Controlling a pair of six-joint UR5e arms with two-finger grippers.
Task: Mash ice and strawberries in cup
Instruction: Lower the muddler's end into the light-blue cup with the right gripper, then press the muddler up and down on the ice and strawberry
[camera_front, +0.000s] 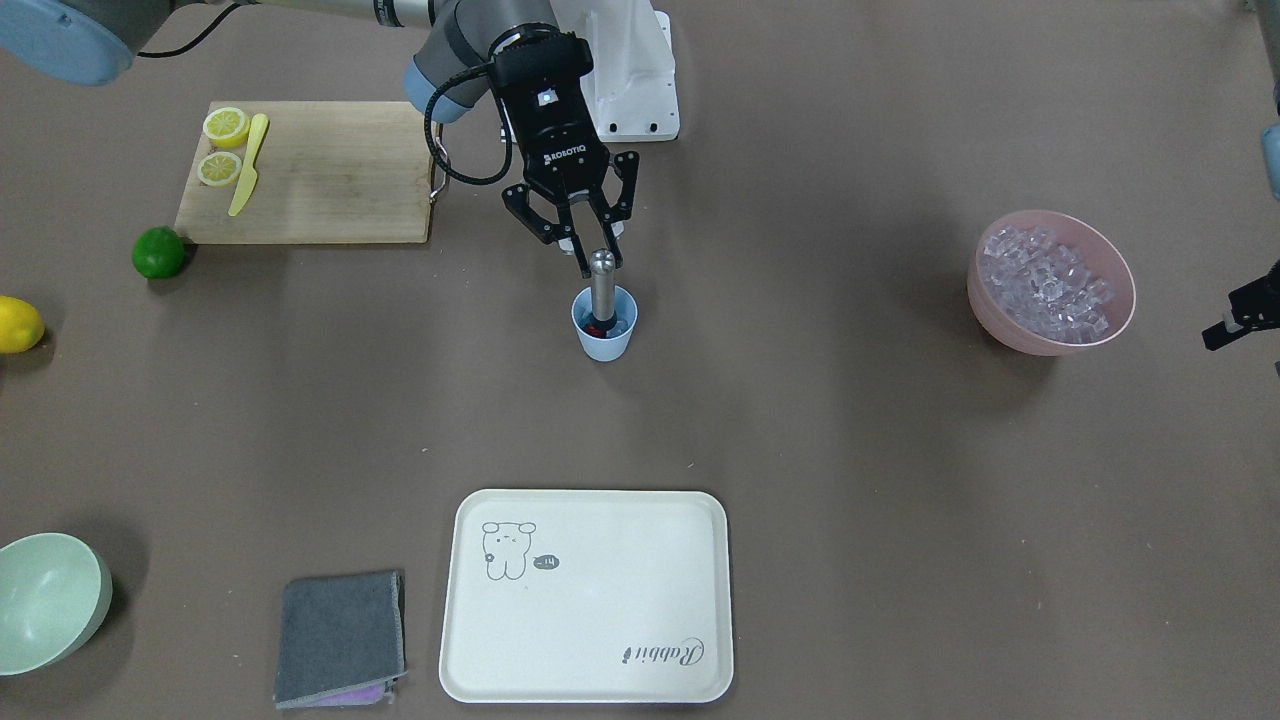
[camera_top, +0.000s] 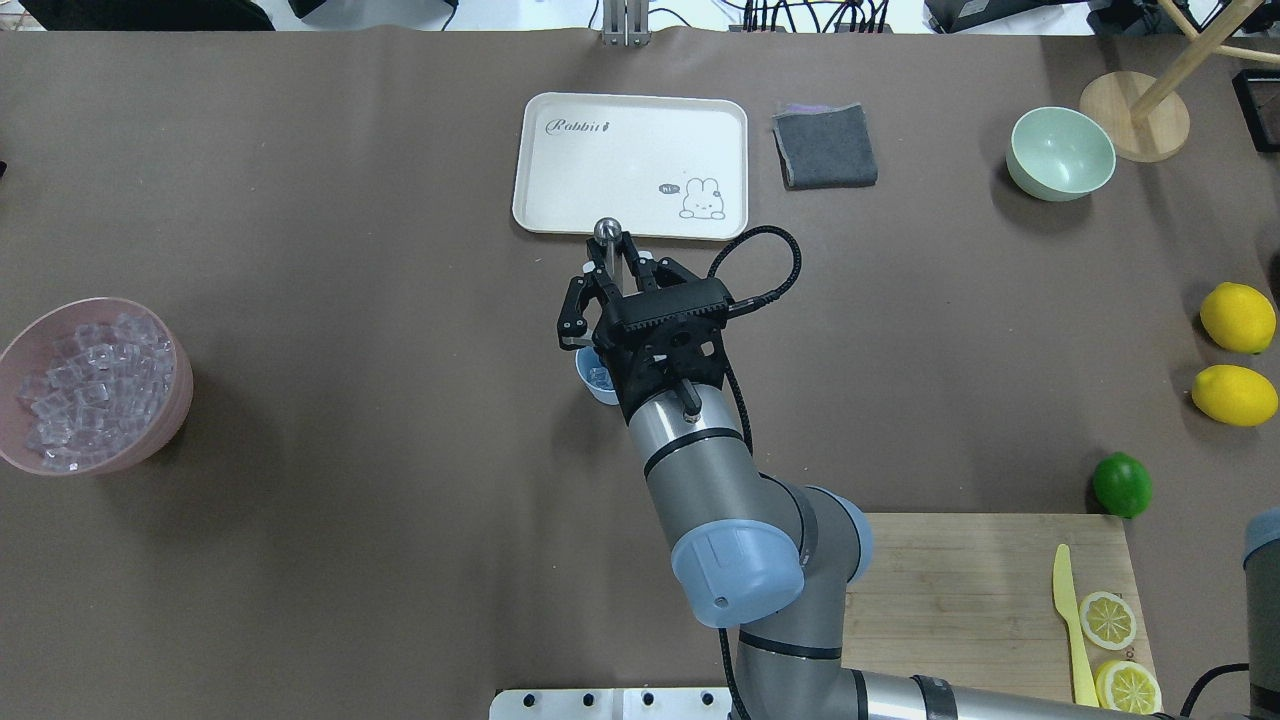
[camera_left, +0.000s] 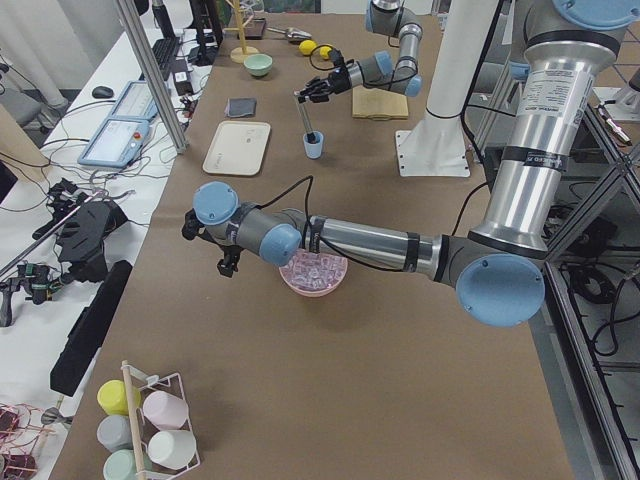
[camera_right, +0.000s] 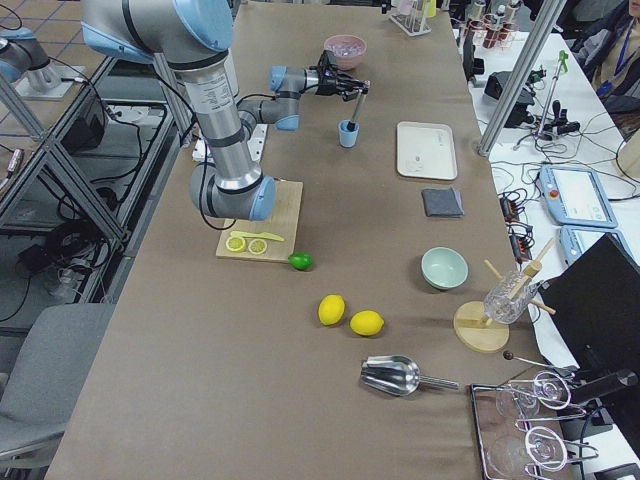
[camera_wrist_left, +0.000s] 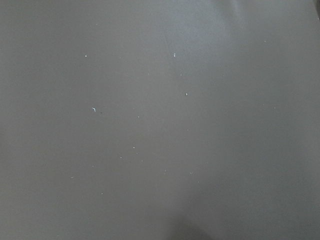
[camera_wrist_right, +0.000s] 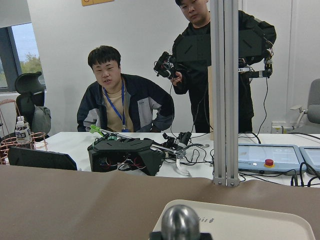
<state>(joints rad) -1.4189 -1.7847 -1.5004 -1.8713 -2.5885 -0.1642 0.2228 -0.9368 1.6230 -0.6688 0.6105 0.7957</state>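
Note:
The light blue cup (camera_front: 605, 340) stands mid-table, and in the overhead view it is half hidden under the wrist (camera_top: 595, 383). Inside it I see a red strawberry (camera_front: 597, 326) and clear ice (camera_front: 623, 322). A metal muddler (camera_front: 602, 288) with a ball top (camera_top: 605, 231) stands upright in the cup. My right gripper (camera_front: 598, 256) is shut on its upper shaft, just below the ball. Only part of my left gripper (camera_front: 1240, 315) shows, near the pink bowl of ice cubes (camera_front: 1118, 300); it is wide open.
A cream tray (camera_front: 590, 680) and a folded grey cloth (camera_front: 340, 635) lie across the table from the cup. A pale green bowl (camera_front: 45, 600), a lime (camera_front: 158, 252), a lemon (camera_front: 15, 324) and a cutting board (camera_front: 330, 180) with lemon halves and a yellow knife are on my right side.

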